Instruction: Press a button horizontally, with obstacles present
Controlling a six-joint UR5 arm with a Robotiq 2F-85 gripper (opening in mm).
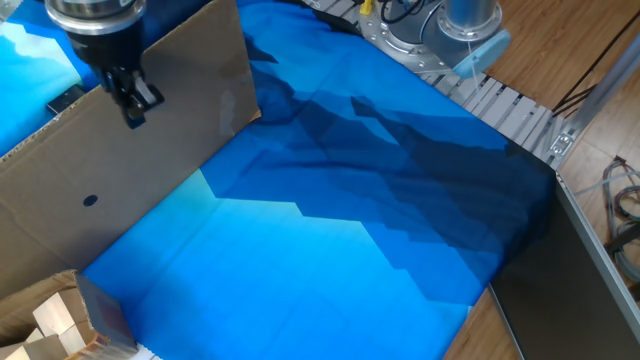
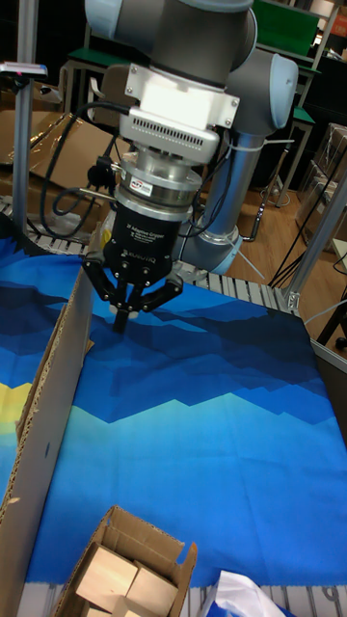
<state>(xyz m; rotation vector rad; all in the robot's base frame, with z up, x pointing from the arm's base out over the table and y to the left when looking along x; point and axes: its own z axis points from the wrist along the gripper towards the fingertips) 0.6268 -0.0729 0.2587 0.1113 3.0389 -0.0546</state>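
The obstacle is a large brown cardboard panel [image 1: 150, 170] standing on edge along the left of the blue cloth, seen edge-on in the tall fixed view [image 2: 53, 405]. It carries a small dark round spot [image 1: 90, 199]. My gripper [image 1: 133, 100] hangs in front of the panel's upper edge in the fixed view. In the tall fixed view the gripper [image 2: 120, 323] points down just right of the panel's far end, above the cloth. Its fingers meet at one tip, shut on nothing. The button is out of view.
An open cardboard box [image 2: 125, 574] holding wooden blocks [image 1: 55, 320] sits at the near left corner. The blue cloth [image 1: 350, 230] covers the table. The arm's base [image 1: 450, 30] and a ribbed metal rail [image 1: 520, 110] lie at the far right, with a dark panel [image 1: 590, 290] beside the cloth.
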